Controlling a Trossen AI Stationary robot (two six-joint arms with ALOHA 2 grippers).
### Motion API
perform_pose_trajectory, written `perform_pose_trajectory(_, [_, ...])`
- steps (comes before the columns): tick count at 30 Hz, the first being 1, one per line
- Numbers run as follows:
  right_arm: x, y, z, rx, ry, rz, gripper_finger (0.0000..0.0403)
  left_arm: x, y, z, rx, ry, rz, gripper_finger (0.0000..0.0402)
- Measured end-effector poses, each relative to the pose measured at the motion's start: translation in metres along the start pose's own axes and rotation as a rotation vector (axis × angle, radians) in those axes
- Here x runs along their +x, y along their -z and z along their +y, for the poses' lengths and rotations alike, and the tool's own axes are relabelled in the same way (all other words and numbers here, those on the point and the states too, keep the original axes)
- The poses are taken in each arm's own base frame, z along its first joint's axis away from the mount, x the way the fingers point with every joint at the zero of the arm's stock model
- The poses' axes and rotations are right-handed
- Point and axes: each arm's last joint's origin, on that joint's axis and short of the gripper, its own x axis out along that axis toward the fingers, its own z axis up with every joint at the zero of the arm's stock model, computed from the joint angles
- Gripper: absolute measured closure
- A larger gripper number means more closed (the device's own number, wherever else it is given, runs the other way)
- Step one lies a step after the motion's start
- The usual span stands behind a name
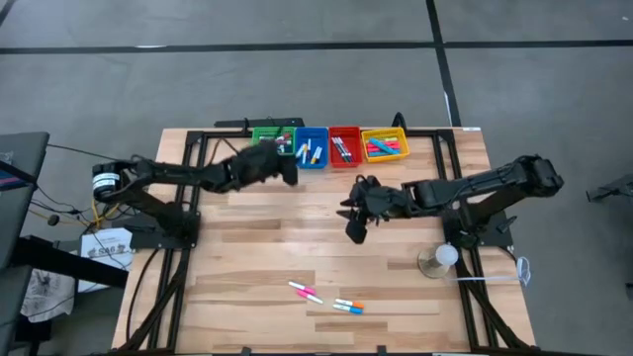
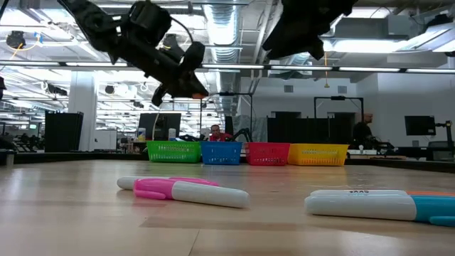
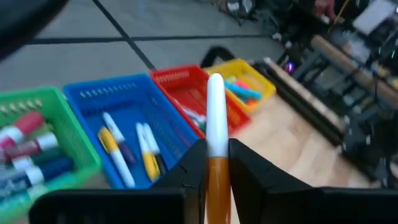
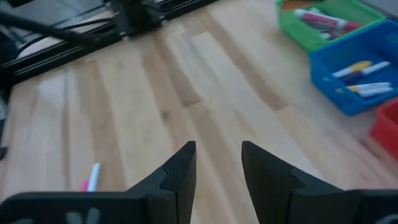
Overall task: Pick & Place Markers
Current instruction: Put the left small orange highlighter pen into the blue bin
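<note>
Delivery step under way: the left gripper (image 3: 208, 163) has its fingers closed on an orange-and-white marker (image 3: 215, 121), held above the bins at the desk's (image 1: 257, 257) far edge, near the blue bin (image 1: 312, 148). Likely next comes lining up over the right bin and letting go. The right gripper (image 4: 217, 167) hovers mid-desk, fingers partly open, empty. Four markers (image 1: 326, 300) remain near the front edge.

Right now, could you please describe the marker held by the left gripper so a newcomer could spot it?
Find the four plastic bins along the wooden table's far edge. Just in front of the green and blue ones hovers the left gripper, shut on an orange-and-white marker: the only marker held off the table.
</note>
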Motion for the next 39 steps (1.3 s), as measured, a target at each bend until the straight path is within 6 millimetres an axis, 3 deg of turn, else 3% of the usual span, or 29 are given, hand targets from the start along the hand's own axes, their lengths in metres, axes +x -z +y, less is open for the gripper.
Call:
perform_pose_trajectory(4, [0.003,-0.005,-0.012,0.026,0.036,-0.008,0.0285,0.011,-0.015,0.021,-0.048,0.027,-0.042,0.0355])
perform_pose_trajectory(11, [0.007,-0.011,-0.028,0.061,0.083,-0.017,0.0285,0.042,-0.031,0.031,-0.065,0.023,-0.037,0.0355])
perform_pose_trajectory(21, [0.008,-0.013,-0.036,0.077,0.107,-0.016,0.0285,0.088,-0.017,0.061,-0.223,-0.017,0.070,0.0354])
perform_pose_trajectory(26, [0.008,-0.013,-0.036,0.052,0.107,-0.014,0.0285,0.096,-0.017,0.066,-0.246,-0.021,0.080,0.0346])
perform_pose_trajectory(39, [0.008,-0.013,-0.036,0.028,0.108,-0.013,0.0285,0.097,-0.019,0.062,-0.205,-0.012,0.049,0.0315])
